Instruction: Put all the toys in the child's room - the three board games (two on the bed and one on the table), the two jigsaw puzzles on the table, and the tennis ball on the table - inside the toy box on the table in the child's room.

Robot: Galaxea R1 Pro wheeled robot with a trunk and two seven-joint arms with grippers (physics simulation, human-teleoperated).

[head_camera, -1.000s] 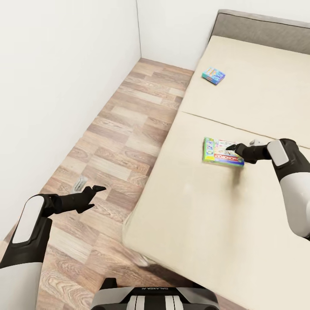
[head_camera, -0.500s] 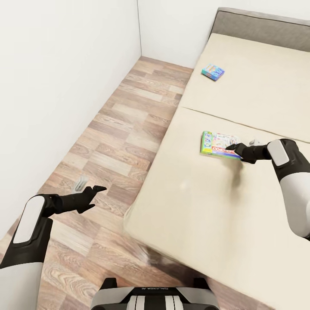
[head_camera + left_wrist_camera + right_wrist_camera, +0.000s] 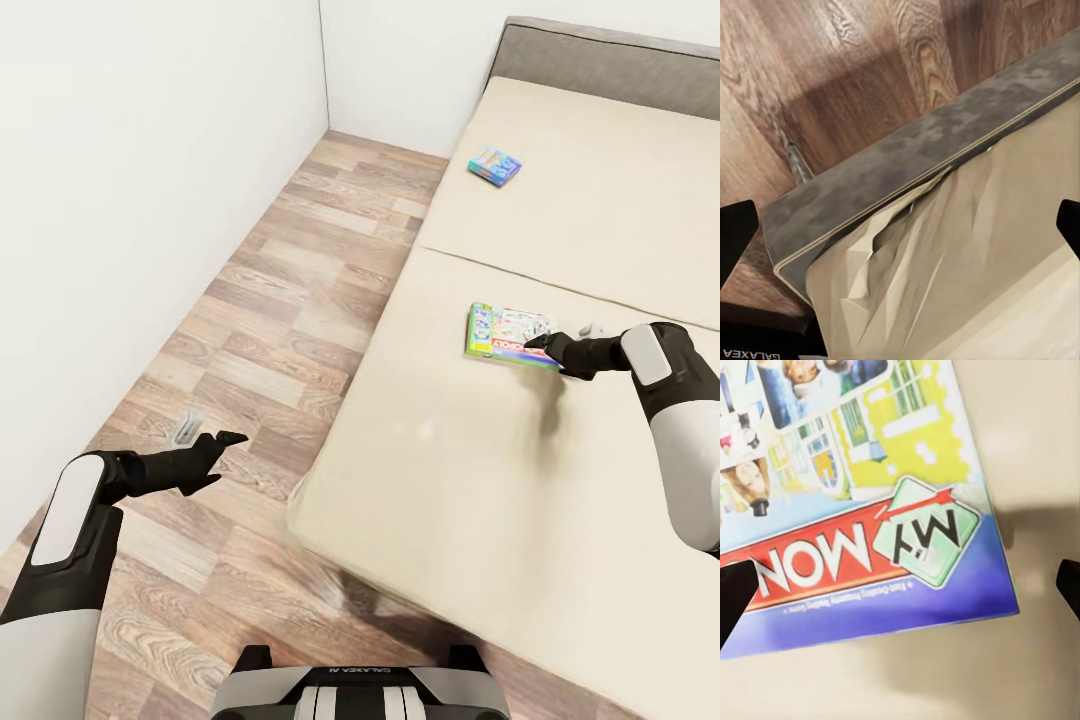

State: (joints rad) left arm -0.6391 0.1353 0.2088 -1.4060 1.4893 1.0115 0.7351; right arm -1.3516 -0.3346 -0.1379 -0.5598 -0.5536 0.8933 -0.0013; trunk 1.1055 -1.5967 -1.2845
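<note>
We are at the bed (image 3: 600,230), which fills the right half of the head view, and by our reading the task has barely begun. Both board games that belong on the bed lie flat on the mattress. The My Monopoly box (image 3: 508,335) sits right of centre in the frame, and the small blue game box (image 3: 495,167) lies well apart from it, toward the upper middle near the grey headboard (image 3: 610,65).

Our right gripper (image 3: 548,345) hovers at the near right edge of the Monopoly box. In the right wrist view the box lid (image 3: 862,502) sits between the two dark fingertips (image 3: 735,592) at the frame's edges, so the fingers are spread wide and grasp nothing. Whether they already touch the box or the mattress we cannot tell.

Our left gripper (image 3: 222,440) hangs over the wood floor (image 3: 290,280) at the lower left, near the bed's corner. Its wrist view shows the bed frame's edge (image 3: 915,165) and crumpled bedding, with the fingertips far apart and empty.

We judge that every item remains to be carried. This game is about to be grasped, the blue one is untouched, and we have yet to reach the table, the toy box, the puzzles and the tennis ball.
</note>
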